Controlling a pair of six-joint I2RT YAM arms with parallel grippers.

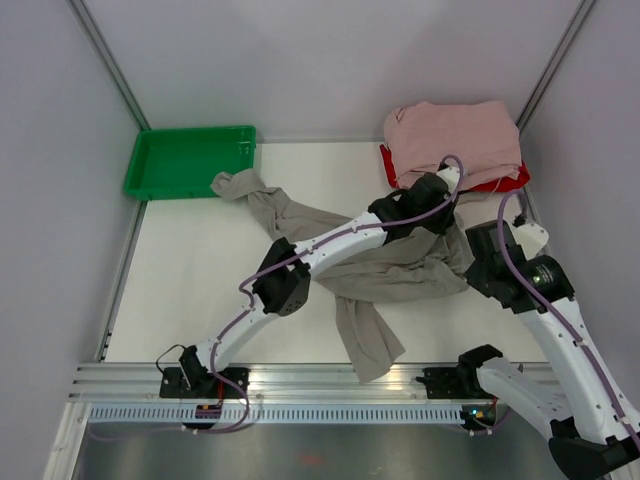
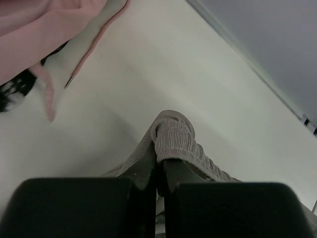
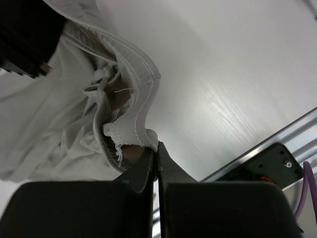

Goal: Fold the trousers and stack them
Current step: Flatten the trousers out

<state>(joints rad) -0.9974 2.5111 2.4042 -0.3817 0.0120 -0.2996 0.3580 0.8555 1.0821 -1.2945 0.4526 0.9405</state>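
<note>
Both clamping the trousers (image 1: pixel 390 275), left gripper (image 2: pixel 159 166) reaches diagonally across, right gripper (image 3: pixel 156 148) angles inward.

Left tool (image 2: pixel 159 166), right tool (image 3: pixel 156 151): closed.

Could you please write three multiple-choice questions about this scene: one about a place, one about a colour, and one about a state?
1. Where does the green tray stand?
A) far left corner
B) near right corner
C) under the right arm

2. What colour are the piled garments at the far right?
A) blue
B) pale pink
C) black

3. What is the state of the left gripper?
A) open and empty
B) open above the tray
C) shut on the trousers

Answers:
1 A, the top view shows it at the far left.
2 B, the pile is plainly pale pink.
3 C, the left wrist view shows the jaws pinching ribbed grey-beige fabric.
</note>
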